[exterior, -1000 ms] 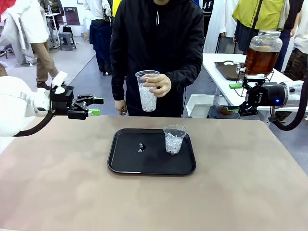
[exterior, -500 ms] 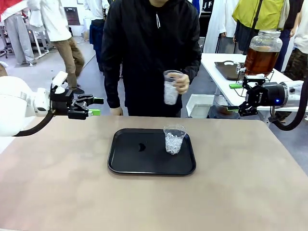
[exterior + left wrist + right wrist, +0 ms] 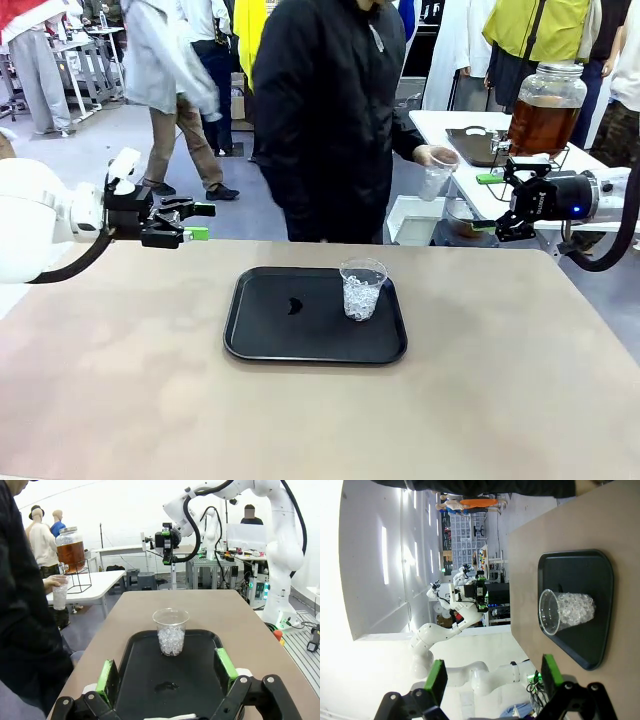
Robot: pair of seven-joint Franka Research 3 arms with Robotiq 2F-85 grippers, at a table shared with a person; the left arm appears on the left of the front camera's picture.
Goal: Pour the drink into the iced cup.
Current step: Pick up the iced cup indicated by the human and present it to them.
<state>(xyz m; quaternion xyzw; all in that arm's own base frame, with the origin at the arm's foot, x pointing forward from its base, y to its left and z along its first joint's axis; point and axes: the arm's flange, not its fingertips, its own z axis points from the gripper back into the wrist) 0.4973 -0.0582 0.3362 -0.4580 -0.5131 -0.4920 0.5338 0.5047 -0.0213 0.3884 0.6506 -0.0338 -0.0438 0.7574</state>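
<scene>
Amber drink sits unpoured, a person's iced cup held near it; my left pincer and right pincer gape empty.

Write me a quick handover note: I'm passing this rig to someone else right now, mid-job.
Left gripper: open, empty, hovering by the table's far left edge.
Right gripper: open, empty, near the far right corner.
Person's hand holds the hand-held iced cup by the dispenser jar of drink on the side table.
The tray cup stands on the black tray, ice only.
Done: no drink visible in either cup.
Left: the pour.
</scene>
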